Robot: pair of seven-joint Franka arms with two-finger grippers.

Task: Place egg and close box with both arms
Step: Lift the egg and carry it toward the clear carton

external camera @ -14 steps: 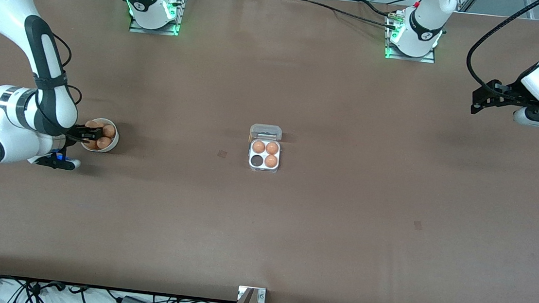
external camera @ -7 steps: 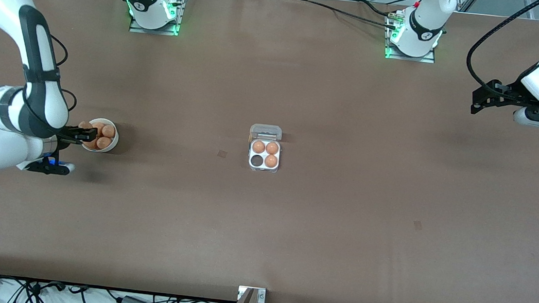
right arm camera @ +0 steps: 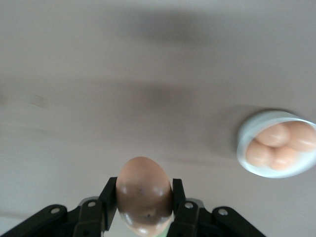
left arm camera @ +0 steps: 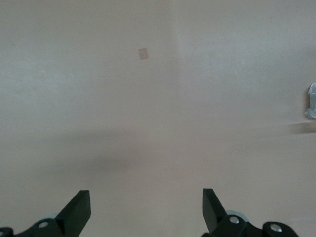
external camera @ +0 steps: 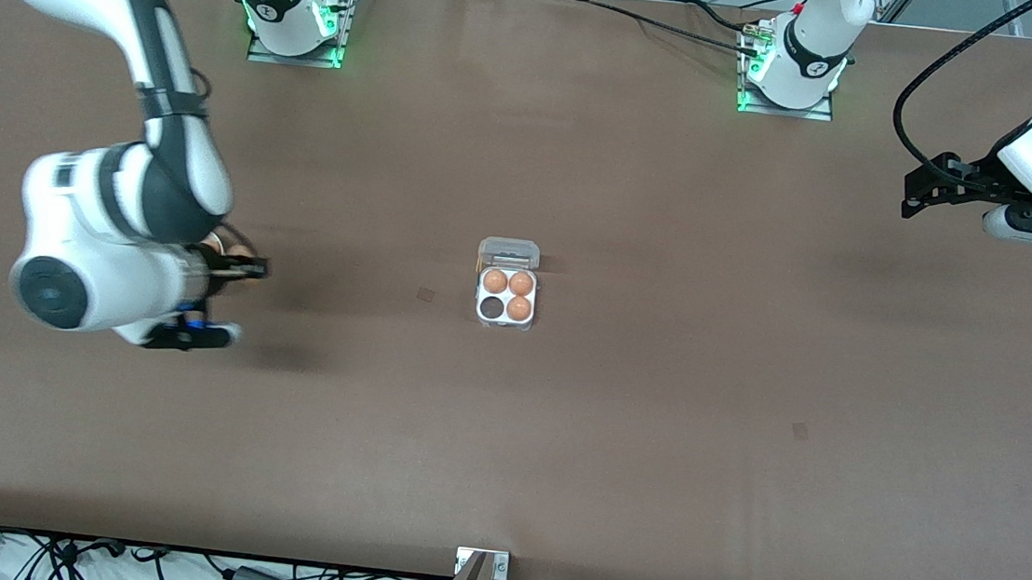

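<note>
While the box [external camera: 507, 296] sat mid-table, lid up, we carried an egg [right arm camera: 143, 194].
Our right gripper [right arm camera: 143, 210] clamped it near the bowl [right arm camera: 277, 143]; the left gripper [left arm camera: 143, 210] waited open. Next: the box's empty cell.

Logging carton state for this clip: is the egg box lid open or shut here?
Open. The box shows its clear lid folded back flat on the table, with three eggs and one empty dark cell uncovered in the white tray.

Both arms [external camera: 128, 191] are glossy white with black joint bands, trailing black cables [external camera: 927, 74], green-lit bases [external camera: 296, 32].
</note>
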